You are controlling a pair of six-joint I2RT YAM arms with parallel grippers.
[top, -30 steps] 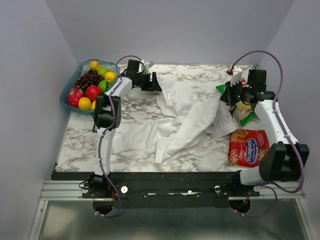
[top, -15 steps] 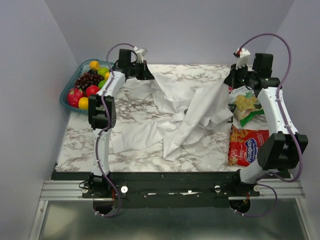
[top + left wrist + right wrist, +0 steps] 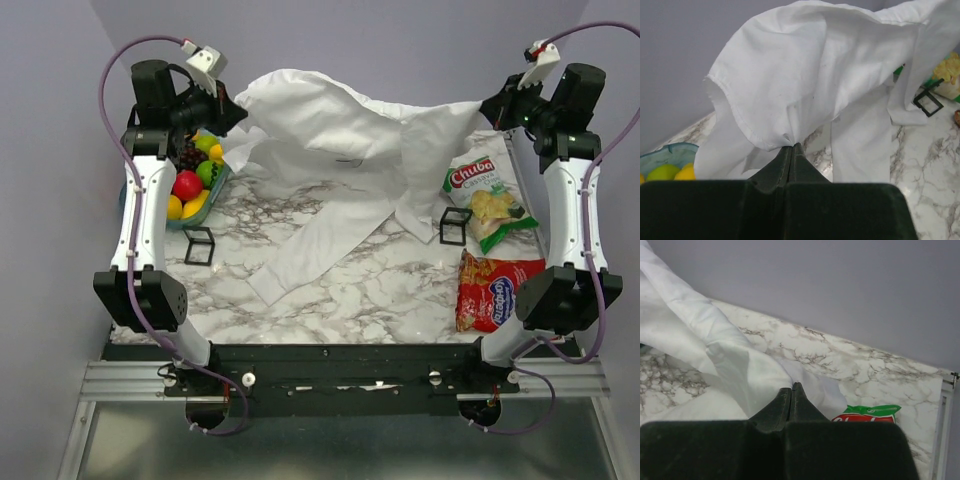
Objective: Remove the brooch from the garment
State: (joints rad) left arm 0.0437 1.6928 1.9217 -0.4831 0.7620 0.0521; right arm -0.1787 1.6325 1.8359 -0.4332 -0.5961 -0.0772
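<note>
The garment (image 3: 340,150), a white long-sleeved shirt, hangs stretched between both raised arms, and one sleeve trails down onto the marble table (image 3: 330,300). My left gripper (image 3: 232,118) is shut on an edge of the cloth at the upper left; the left wrist view shows the fabric (image 3: 820,75) pinched at the fingertips of that gripper (image 3: 792,146). At the upper right my right gripper (image 3: 487,108) is shut on another fold, seen bunched (image 3: 740,365) at this gripper's tips (image 3: 792,385). A thin dark mark (image 3: 348,160) sits mid-shirt; I cannot tell if it is the brooch.
A teal bowl (image 3: 215,190) of fruit stands at the back left under the left arm. Two small black square frames (image 3: 199,245) (image 3: 455,226) stand on the table. A green-and-white chips bag (image 3: 482,200) and a red snack bag (image 3: 495,290) lie on the right.
Both arms have risen and swung outward, lifting the shirt off the table and spreading it. The left gripper has closed on the cloth. The two black frames have come into sight.
</note>
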